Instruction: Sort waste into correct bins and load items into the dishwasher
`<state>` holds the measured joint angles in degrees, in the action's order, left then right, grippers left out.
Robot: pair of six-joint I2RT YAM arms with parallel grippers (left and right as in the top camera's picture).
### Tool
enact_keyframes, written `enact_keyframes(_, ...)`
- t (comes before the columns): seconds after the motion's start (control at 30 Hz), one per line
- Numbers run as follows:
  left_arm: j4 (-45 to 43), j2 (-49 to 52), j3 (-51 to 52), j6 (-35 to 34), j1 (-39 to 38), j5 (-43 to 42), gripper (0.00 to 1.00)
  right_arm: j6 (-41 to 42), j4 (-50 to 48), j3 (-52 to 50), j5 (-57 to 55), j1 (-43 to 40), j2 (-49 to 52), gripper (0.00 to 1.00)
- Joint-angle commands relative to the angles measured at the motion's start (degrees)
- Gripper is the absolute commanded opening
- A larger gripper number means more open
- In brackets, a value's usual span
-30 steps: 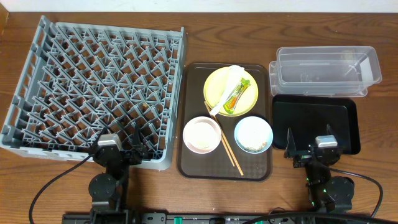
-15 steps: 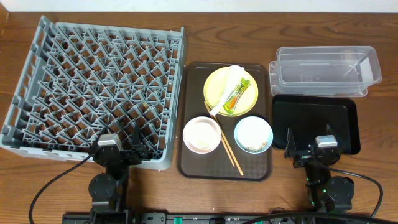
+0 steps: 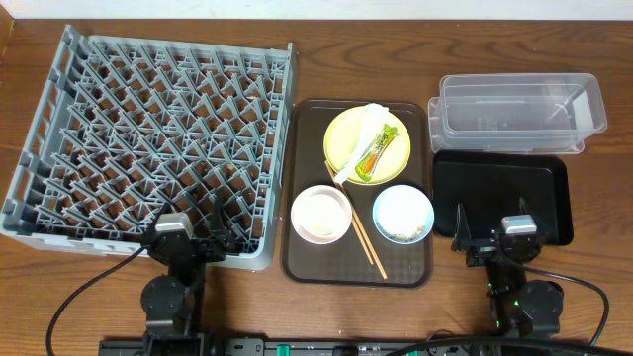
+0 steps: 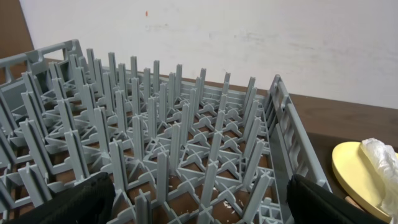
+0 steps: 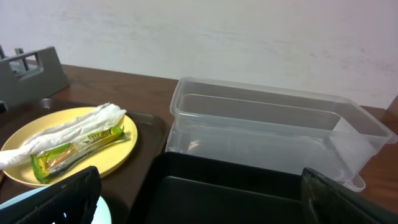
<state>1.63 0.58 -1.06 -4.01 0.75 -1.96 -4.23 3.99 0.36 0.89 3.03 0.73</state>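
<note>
The rack (image 3: 148, 138) is set on the left of the worktop (image 3: 593, 297). Just to its right a brown serving tray (image 3: 358, 269) is laid, and the dishes are carried on it. The plate (image 3: 341, 133) is placed at the tray's far end, with the napkin (image 3: 364, 127) and the sachet (image 3: 376, 153) laid side by side on it. The pink bowl (image 3: 321, 214) and the blue bowl (image 3: 403, 211) are set at the near end, apart from each other. The chopsticks (image 3: 368, 247) are laid slantwise between them. Crumbs (image 3: 406, 234) are seen inside the blue bowl, near its front rim. At the far right the tub (image 3: 514, 114) is stood, and the black tray (image 3: 499, 193) is placed just in front of it.

The left gripper (image 4: 202, 202) is held wide at the rack's near edge, with nothing grasped. The right gripper (image 5: 205, 196) is likewise spread wide at the black tray's near edge, and nothing is held in it.
</note>
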Motion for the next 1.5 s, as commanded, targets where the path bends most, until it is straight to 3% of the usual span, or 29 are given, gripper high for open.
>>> enact_keyframes(0.0,2.4,-0.3,0.8,0.8,0.2,1.4,0.91,-0.6,0.2,0.0,0.5,0.3,-0.1,0.99)
enact_keyframes(0.37,2.9,-0.2,-0.1,-0.3,0.2,1.1,0.91,7.2,-0.4,0.5,-0.5,0.3,-0.1,0.99)
enact_keyframes(0.63,11.8,5.9,-10.3,-3.6,0.2,1.1,0.91,7.2,3.2,7.6,-0.6,0.3,3.2,0.99)
enact_keyframes(0.97,28.3,25.4,-30.3,-3.5,0.2,1.1,0.91,7.2,12.0,25.4,-0.3,0.3,24.9,0.99)
enact_keyframes(1.2,42.6,39.3,-43.1,-3.6,0.2,1.1,0.92,7.1,24.6,43.7,1.0,0.3,46.0,0.99)
enact_keyframes(1.47,44.8,44.2,-45.7,-3.6,0.2,1.1,0.91,8.9,26.4,51.4,5.8,0.3,57.8,0.99)
